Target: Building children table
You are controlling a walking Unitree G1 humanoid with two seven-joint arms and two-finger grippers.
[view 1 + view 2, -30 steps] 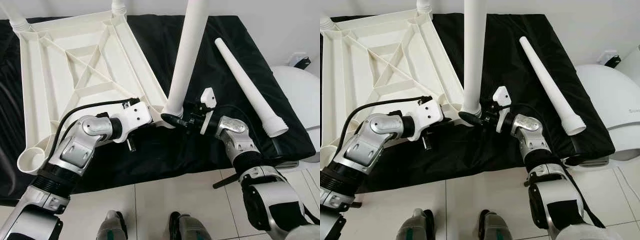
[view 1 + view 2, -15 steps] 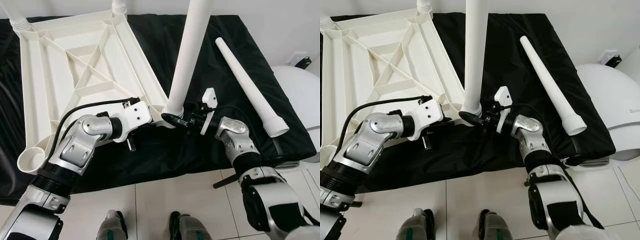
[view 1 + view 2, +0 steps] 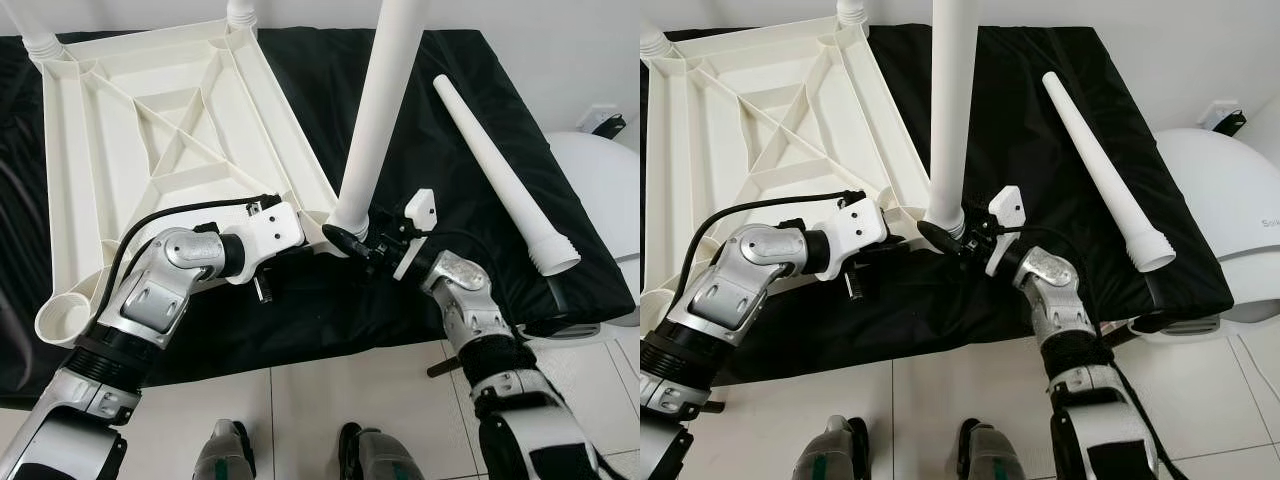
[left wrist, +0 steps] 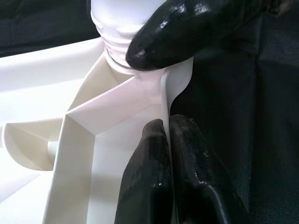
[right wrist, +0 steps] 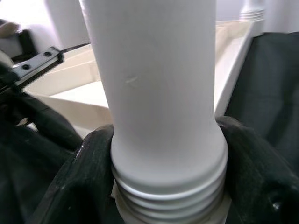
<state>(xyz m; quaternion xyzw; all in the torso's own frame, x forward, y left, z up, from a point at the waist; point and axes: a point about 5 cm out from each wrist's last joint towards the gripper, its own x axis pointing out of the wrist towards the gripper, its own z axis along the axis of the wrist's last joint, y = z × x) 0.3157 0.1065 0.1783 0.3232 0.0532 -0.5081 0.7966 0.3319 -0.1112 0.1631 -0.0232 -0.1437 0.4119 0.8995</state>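
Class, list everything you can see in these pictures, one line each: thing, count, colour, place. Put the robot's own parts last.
Upside-down ribbed plastic tabletop: one, white, on the cloth's left half.
Upright plastic table leg: one, white, standing in the tabletop's near right corner.
Fitted legs at the far corners: two, white, bases at the picture's top edge.
Loose tapered plastic leg: one, white, lying on the cloth to the right.
Cloth cover: one, black, under everything.
Rounded appliance: one, white, far right.
Tiled floor: pale, near edge.
Left tool: black fingers pinching the tabletop's rim.
Right tool: black fingers around the upright leg's threaded base.
Robot feet: two, grey, bottom.
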